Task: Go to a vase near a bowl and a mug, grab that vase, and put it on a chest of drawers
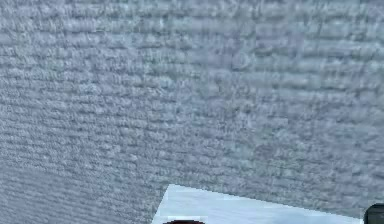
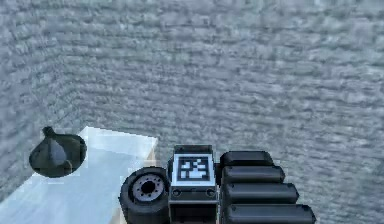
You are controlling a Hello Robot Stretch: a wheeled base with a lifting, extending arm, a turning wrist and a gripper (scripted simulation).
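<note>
- A dark, narrow-necked vase stands on the pale tabletop, lower left of the arm side view, by the grey brick wall.
- A white tag sits on the arm, bottom centre; its black marks are unreadable.
- Jaws beside it: can't tell whether they grip anything.

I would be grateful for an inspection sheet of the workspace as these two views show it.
Surface: pale tabletop, set into a corner of the walls.
Job's things: dark vase on the tabletop, toward the arm side view's left.
Clutter: two dark shapes, one at the forward view's bottom edge and one at its right edge, too cut off to name.
Grippers: tool right of the white marker at the end of the arm; I cannot tell whether it holds anything.
Cables: nothing seen.
Surroundings: grey brick walls close behind the tabletop.
</note>
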